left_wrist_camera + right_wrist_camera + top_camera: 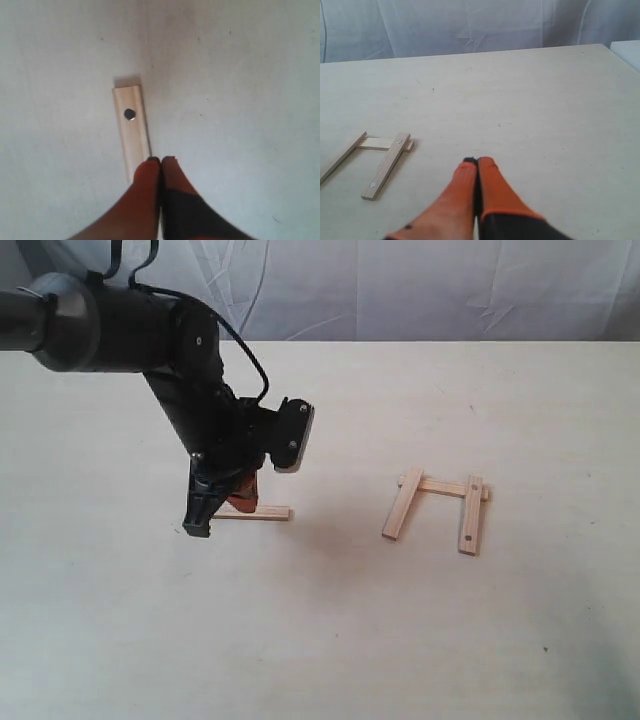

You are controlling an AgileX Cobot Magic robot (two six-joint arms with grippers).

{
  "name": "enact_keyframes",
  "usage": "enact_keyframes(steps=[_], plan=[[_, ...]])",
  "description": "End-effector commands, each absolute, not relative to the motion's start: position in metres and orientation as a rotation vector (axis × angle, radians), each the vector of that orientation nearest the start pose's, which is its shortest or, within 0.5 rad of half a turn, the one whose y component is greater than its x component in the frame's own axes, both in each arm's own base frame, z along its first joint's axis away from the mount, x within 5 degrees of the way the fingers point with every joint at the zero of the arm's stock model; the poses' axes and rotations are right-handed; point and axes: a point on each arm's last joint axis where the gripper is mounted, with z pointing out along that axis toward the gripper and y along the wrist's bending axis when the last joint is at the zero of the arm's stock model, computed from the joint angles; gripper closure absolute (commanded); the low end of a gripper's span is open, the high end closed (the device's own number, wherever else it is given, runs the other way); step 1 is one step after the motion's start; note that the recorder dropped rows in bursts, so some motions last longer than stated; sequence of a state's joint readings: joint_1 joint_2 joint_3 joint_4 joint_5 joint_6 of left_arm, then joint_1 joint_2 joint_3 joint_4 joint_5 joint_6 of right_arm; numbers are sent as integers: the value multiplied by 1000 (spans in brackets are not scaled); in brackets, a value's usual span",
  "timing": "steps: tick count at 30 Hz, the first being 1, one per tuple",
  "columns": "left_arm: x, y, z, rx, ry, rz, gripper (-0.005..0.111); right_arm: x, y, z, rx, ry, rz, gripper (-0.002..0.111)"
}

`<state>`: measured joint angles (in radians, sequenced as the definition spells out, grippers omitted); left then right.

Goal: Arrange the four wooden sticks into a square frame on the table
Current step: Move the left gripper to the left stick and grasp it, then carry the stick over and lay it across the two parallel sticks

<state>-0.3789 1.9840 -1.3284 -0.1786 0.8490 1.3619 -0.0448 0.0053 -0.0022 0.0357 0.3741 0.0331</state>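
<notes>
One wooden stick (264,512) lies flat on the table (330,640) at the left, its dark hole showing in the left wrist view (131,125). My left gripper (243,504) (161,160) is just above it, shut, with its tips over the stick's long edge and one finger (145,175) covering the stick's near end. I see nothing between the fingers. The other three sticks form an open U at the right: left slat (403,504), cross slat (445,487), right slat (470,515) (385,165). My right gripper (477,161) is shut and empty, beside the U.
A white curtain (420,285) hangs behind the table's far edge. The black left arm (190,370) reaches down from the upper left. The right arm is out of the exterior view. A white edge (627,50) shows at the table's far corner.
</notes>
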Motion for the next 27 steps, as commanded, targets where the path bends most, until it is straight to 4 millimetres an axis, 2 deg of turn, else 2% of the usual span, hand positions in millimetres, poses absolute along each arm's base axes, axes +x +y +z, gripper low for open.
enact_keyframes(steps=[1,4,6,14,16,18,20,23,27], plan=[[359,-155,143,-2457,-2264,66,100,53,-1,180,95,1846,28,108],[361,-152,139,-2478,-2224,12,76,53,-1,181,94,1842,26,108],[362,-150,137,-2493,-2185,-27,69,53,-1,180,94,1844,26,108],[367,-152,119,-2469,-2207,-32,69,53,-1,180,94,1844,26,108],[367,-152,119,-2469,-2207,-32,78,53,-1,180,94,1844,26,108],[366,-151,119,-2464,-2202,-25,96,53,-1,180,94,1846,26,108],[366,-151,119,-2464,-2202,-25,107,53,-1,180,94,1846,26,108],[366,-153,124,-2475,-2209,-33,107,53,-1,180,94,1846,26,108],[372,-164,152,-2532,-2285,-48,107,53,-1,180,94,1846,26,108]])
